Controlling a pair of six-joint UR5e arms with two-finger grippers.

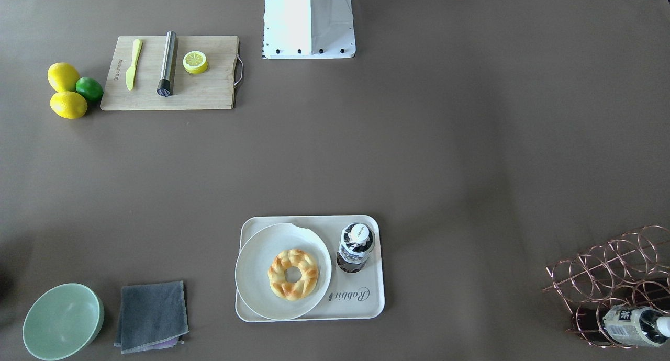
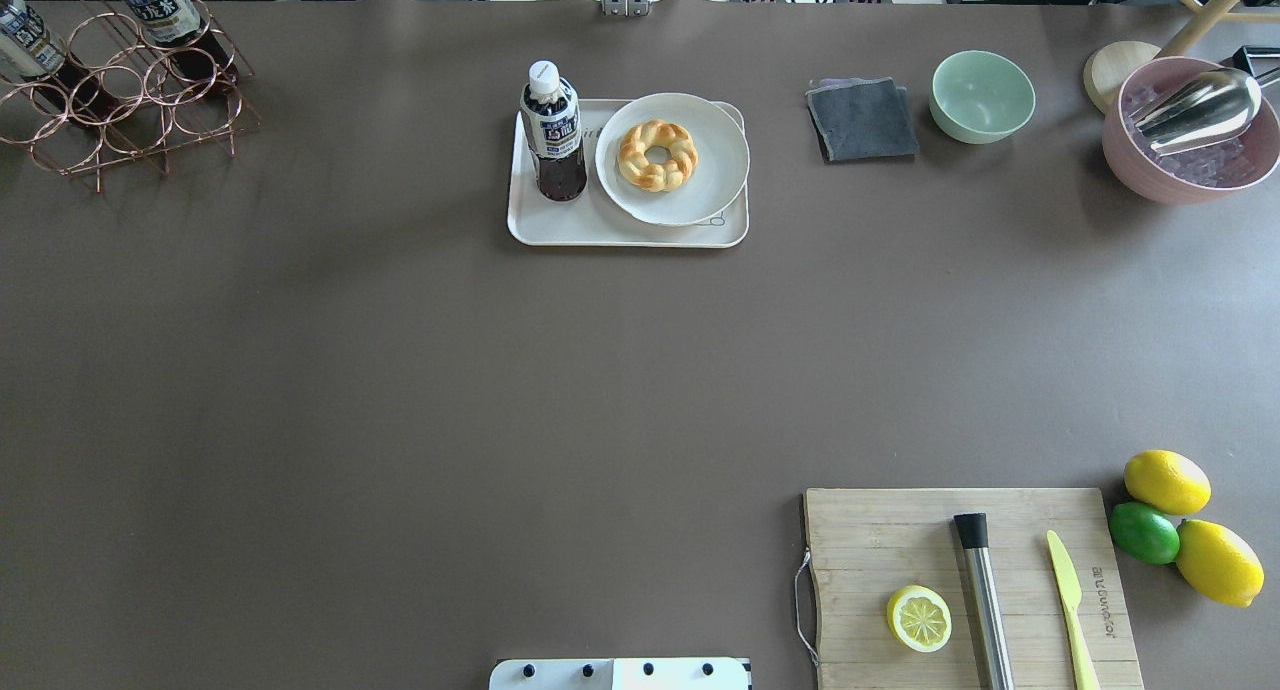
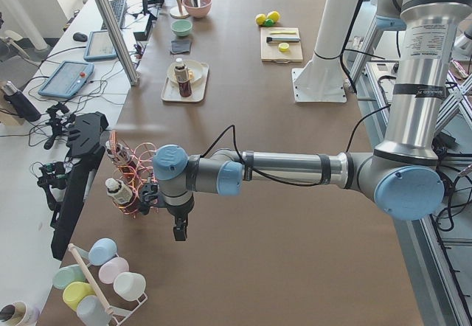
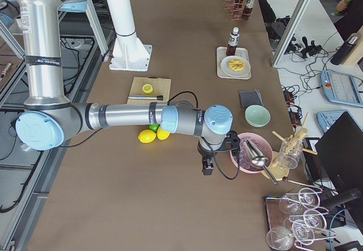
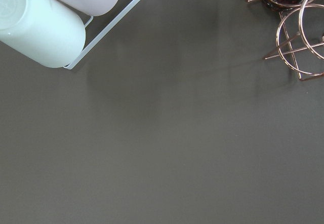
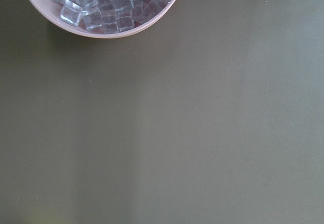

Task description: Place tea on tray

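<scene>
The tea (image 1: 356, 246) is a small bottle of dark drink with a white cap. It stands upright on the cream tray (image 1: 361, 304), beside the round plate, and also shows from overhead as the tea (image 2: 552, 130) on the tray (image 2: 560, 226). Nothing touches the bottle. My left gripper (image 3: 181, 231) hangs well above the bare table next to the copper rack, far from the tray. My right gripper (image 4: 207, 166) hangs by the pink ice bowl at the other end. Both show only in the side views, so I cannot tell if they are open or shut.
A plate (image 2: 732, 160) with a braided bread ring shares the tray. A copper rack (image 2: 120, 80) holds look-alike bottles. A grey cloth (image 2: 862, 120), a green bowl (image 2: 982, 95), a pink ice bowl (image 2: 1190, 135), a cutting board (image 2: 900, 540), lemons and a lime (image 2: 1145, 532) lie around.
</scene>
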